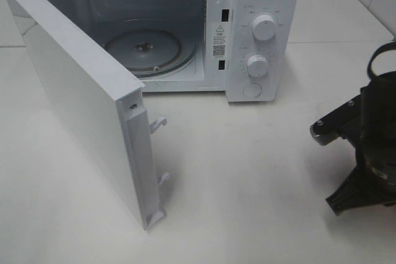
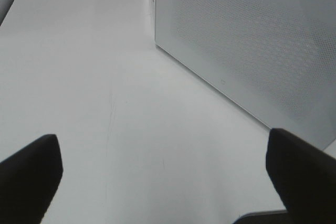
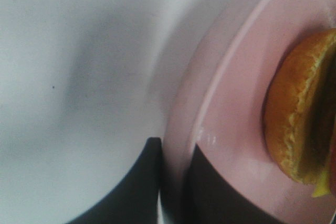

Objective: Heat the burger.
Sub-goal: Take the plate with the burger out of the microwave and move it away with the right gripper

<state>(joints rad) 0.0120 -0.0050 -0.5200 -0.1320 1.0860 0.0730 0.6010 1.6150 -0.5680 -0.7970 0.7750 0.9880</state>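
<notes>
- Burger (image 3: pixel 302 114) sits on a pink plate (image 3: pixel 231 129), seen only in the right wrist view; neither shows in the high view, so they are probably off its right edge, well apart from the microwave (image 1: pixel 247 35).
- Right gripper (image 3: pixel 176 182) has its jaws clamped on the plate's rim, one finger on each face.
- Carrying judgement: keep the plate level so the burger cannot slide, bring it past the open door (image 1: pixel 86 115), and set it centred on the glass turntable (image 1: pixel 151 51).
- Left gripper (image 2: pixel 163 182) hovers over the bare table (image 2: pixel 94 87) beside the door, jaws wide apart, holding nothing.
</notes>
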